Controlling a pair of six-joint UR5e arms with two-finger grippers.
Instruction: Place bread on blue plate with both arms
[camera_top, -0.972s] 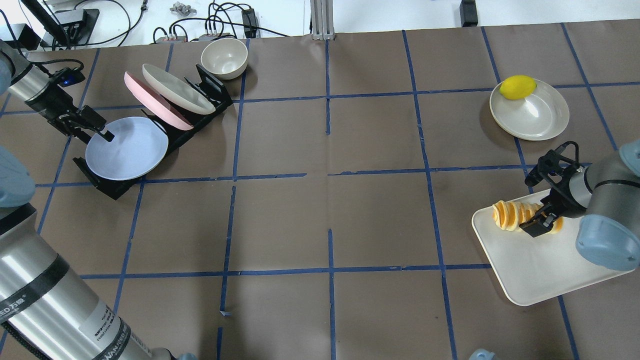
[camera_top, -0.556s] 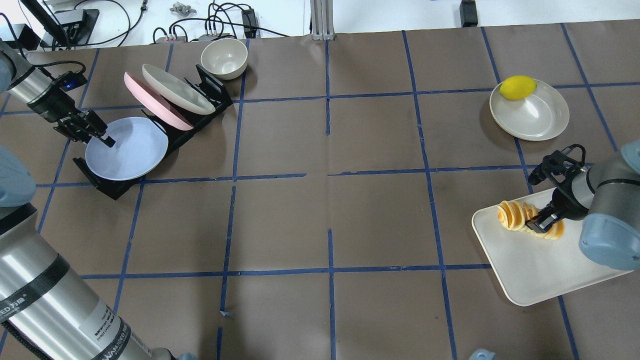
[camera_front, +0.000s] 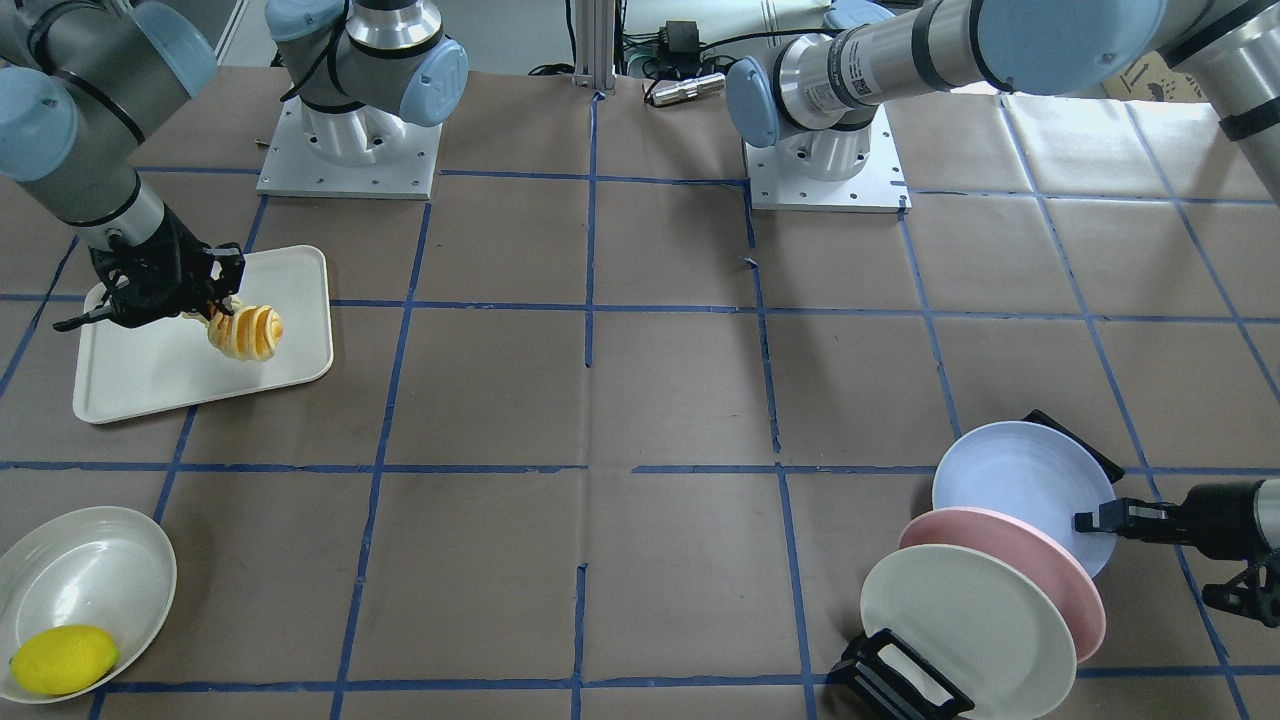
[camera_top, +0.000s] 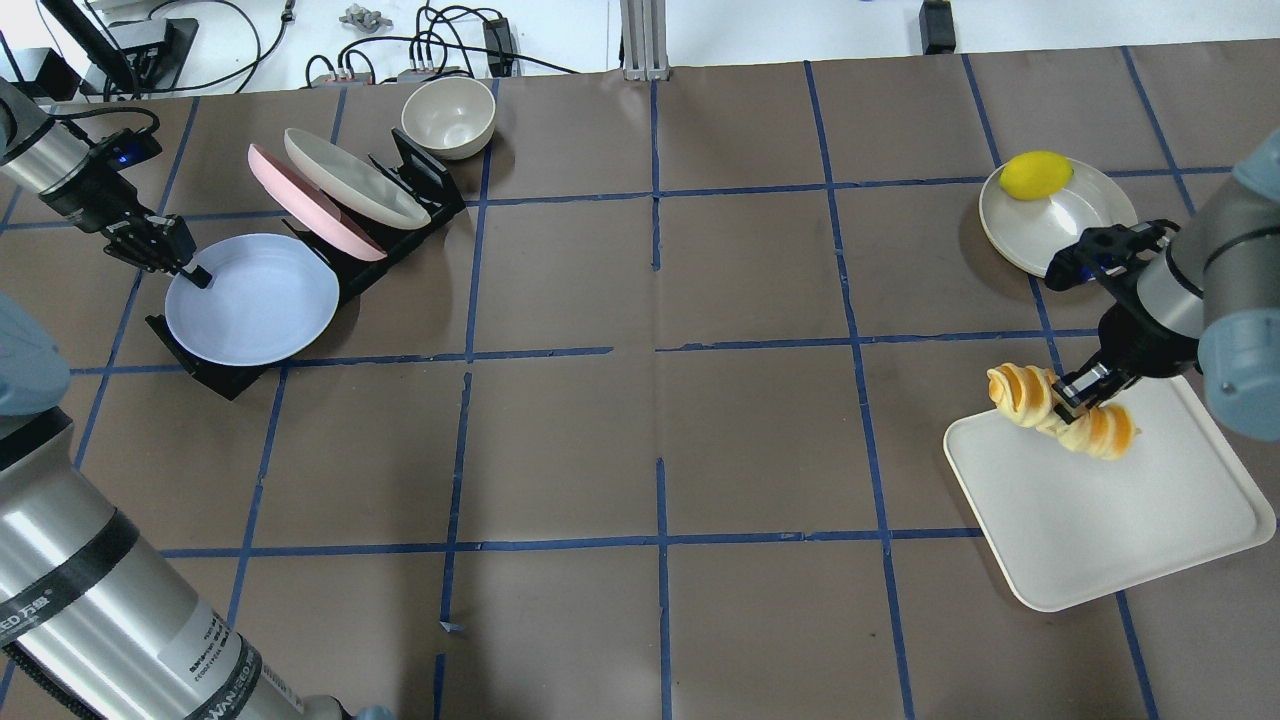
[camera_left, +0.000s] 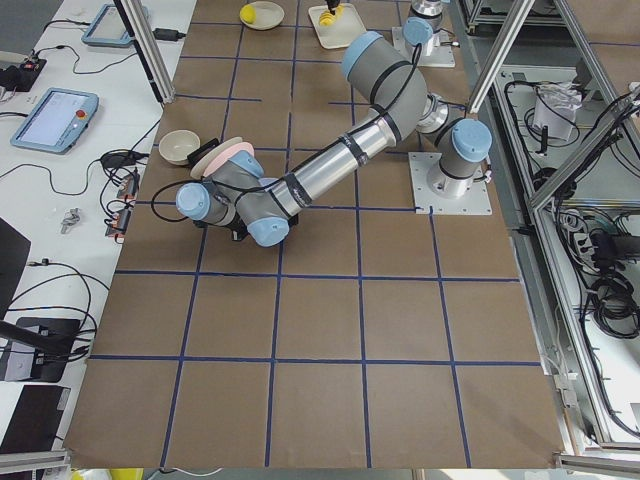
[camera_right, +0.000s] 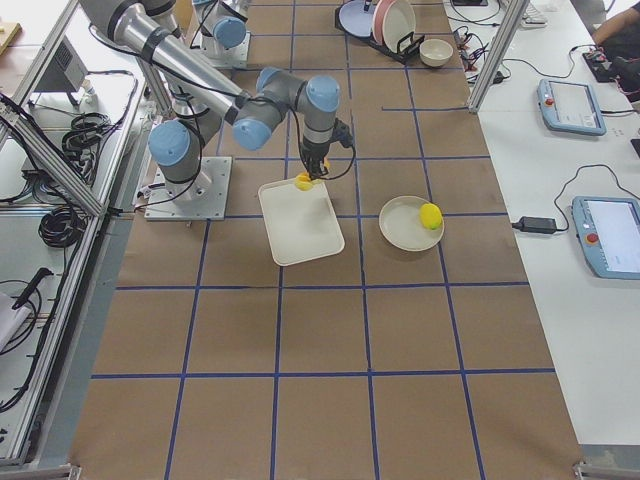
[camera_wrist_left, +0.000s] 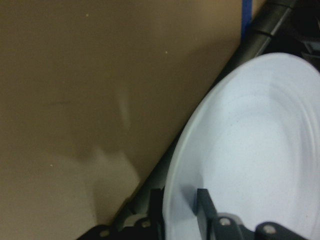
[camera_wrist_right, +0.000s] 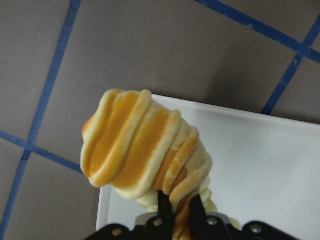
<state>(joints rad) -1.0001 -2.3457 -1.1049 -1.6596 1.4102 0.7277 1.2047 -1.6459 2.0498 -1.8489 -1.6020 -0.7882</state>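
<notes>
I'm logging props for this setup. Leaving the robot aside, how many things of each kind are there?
Food: 2 (bread, lemon)
Plates: 4 (blue plate, pink plate, racked cream plate, cream plate under lemon)
Bowl: 1
Tray: 1
Rack: 1
Total: 9

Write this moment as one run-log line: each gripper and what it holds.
left gripper: shut on blue plate rim | right gripper: shut on bread, above tray

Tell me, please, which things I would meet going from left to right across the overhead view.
blue plate → bowl → bread. The racked plates, the lemon, its dish and the tray overlap these too much to be placed.
</notes>
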